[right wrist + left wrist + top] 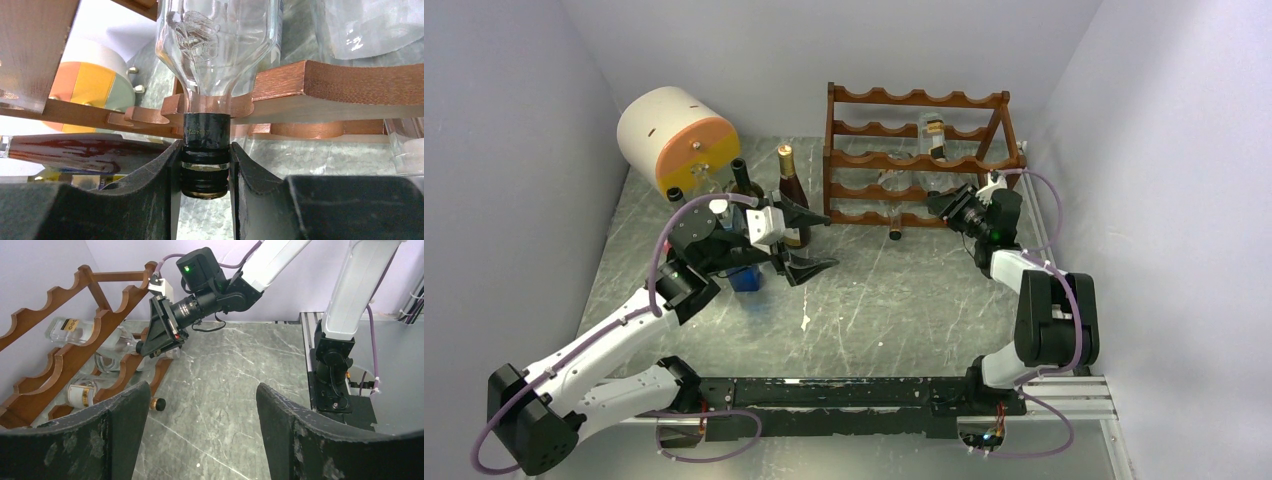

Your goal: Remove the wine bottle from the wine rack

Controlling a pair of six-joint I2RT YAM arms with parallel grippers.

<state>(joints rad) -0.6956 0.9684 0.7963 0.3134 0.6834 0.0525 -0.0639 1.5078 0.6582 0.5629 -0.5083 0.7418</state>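
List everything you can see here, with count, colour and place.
rack: one, reddish-brown, table's back
gripped bottle: one, clear, black cap, lying in rack
other clear bottles: two, lying in rack
dark bottles: three, upright, left of rack
drum: one, white with orange face, back left
blue thing: one, near side of dark bottles, unclear what
table: one, grey marbled
left gripper: one, black, open above table
right gripper: one, black, shut on gripped bottle's neck

A robotics lab is suggested: the marbled table point(894, 310) is boxed in by plain white panels point(504, 130), with aluminium rails point(1079, 392) bolted along its near edge.
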